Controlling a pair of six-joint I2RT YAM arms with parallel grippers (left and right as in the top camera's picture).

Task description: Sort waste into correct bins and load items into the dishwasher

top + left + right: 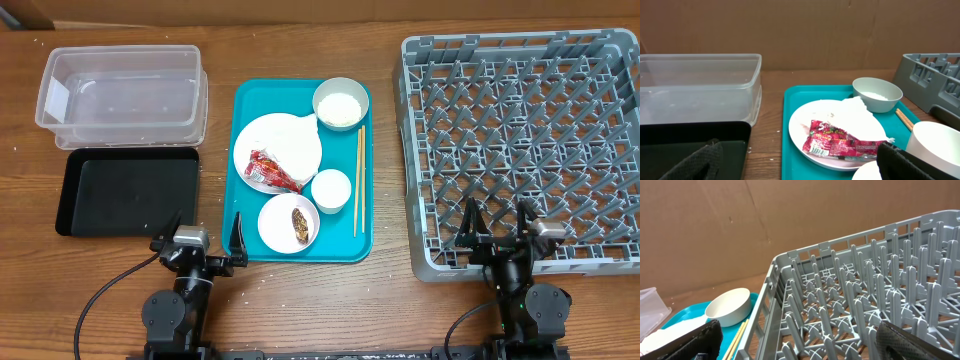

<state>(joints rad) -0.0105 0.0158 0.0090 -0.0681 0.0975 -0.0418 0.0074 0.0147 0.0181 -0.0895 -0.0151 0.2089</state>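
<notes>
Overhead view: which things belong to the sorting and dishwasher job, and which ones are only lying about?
Job: snack wrapper, crumpled paper, food lump, rice, bowl, large plate, small plate, cup, chopsticks, clear tub, black tray, dish rack.
Only lying about: teal serving tray, wooden table, cardboard wall.

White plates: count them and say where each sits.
2. The large plate sits at the centre of the teal tray under crumpled paper and a red wrapper; the small plate lies at its near edge, holding a brown lump.
</notes>
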